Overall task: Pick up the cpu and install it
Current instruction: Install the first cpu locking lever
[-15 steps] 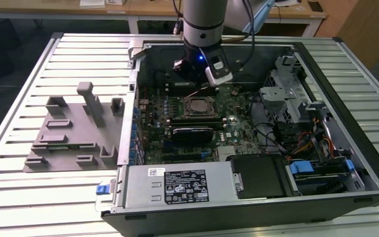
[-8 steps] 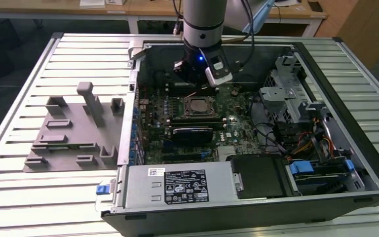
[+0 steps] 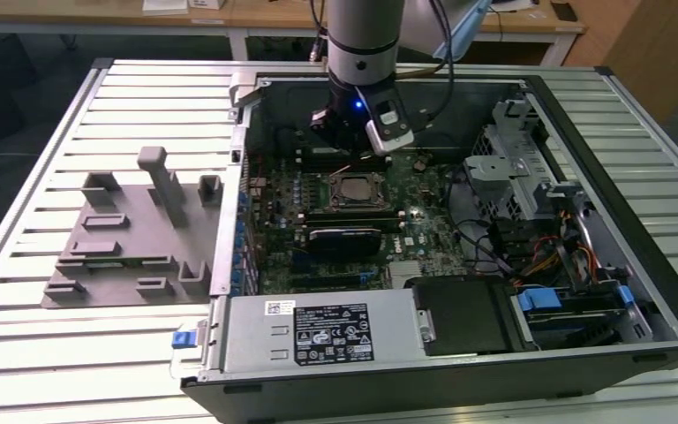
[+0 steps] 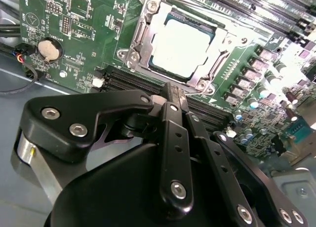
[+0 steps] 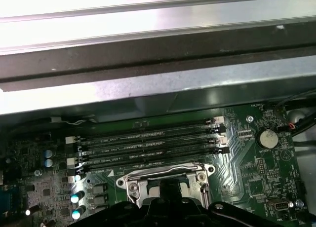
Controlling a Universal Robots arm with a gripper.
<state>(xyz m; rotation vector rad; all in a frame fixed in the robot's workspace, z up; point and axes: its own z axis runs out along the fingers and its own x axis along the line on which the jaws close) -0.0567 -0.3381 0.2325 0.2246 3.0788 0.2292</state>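
Hanging from the arm (image 3: 363,35) into the open case (image 3: 669,274), the end effector (image 3: 342,152) is positioned over the board (image 3: 427,231). It sits above the slots (image 3: 372,162) that run along one side of the socket (image 3: 331,188). It is closed. In the second wrist view the end effector (image 4: 170,91) has its two black fingers drawn together with the tips meeting, and it grips nothing. It is not in contact with the cpu or the socket.

The cpu (image 3: 356,189) is seated in the socket, near the middle of the board. In the second wrist view the cpu (image 4: 182,44) lies flat with its pale metal top facing up, enclosed on all sides by the metal frame of the socket (image 4: 140,37). The fingertips stand clear of it, over a row of slots (image 4: 128,81) just beside the frame. A coin cell (image 4: 49,49) sits on the board (image 4: 74,19), well apart from the socket.

In the first wrist view the end effector (image 5: 170,200) overlaps part of the socket (image 5: 131,185). Four parallel slots (image 5: 148,145) lie between the socket and the case wall (image 5: 148,89). The coin cell (image 5: 267,138) is near one end of them.

The case lies on its side on a slatted metal tabletop (image 3: 45,353). A grey fixture (image 3: 127,243) with upright blocks rests on the tabletop just beside the case, at the exterior view's left. A power supply (image 3: 315,331) occupies the case edge nearest the exterior camera.
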